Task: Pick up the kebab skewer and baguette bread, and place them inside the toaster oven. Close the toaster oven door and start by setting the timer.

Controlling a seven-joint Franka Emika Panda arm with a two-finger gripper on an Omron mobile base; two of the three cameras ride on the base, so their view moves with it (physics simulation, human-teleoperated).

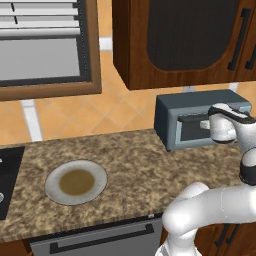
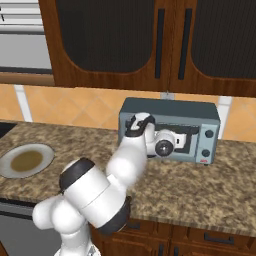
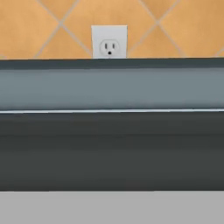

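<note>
The oven stands at the back of the speckled brown desk, close under the dark wood wall cabinets, with bare desk in front of it and to both sides. To its left, well apart, a grey plate with a brownish centre lies near the desk's front edge, and a black cooktop sits at the far left. The arm reaches up to the oven's front, and the gripper is right at the dark glass door, which looks shut; the jaws stand wide and hold nothing. Knobs run down the oven's right edge, just right of the hand. The hand view looks straight at the oven's blue-grey top band and dark front, with a white wall socket on the orange tiles behind. A framed window hangs on the wall at left.
</note>
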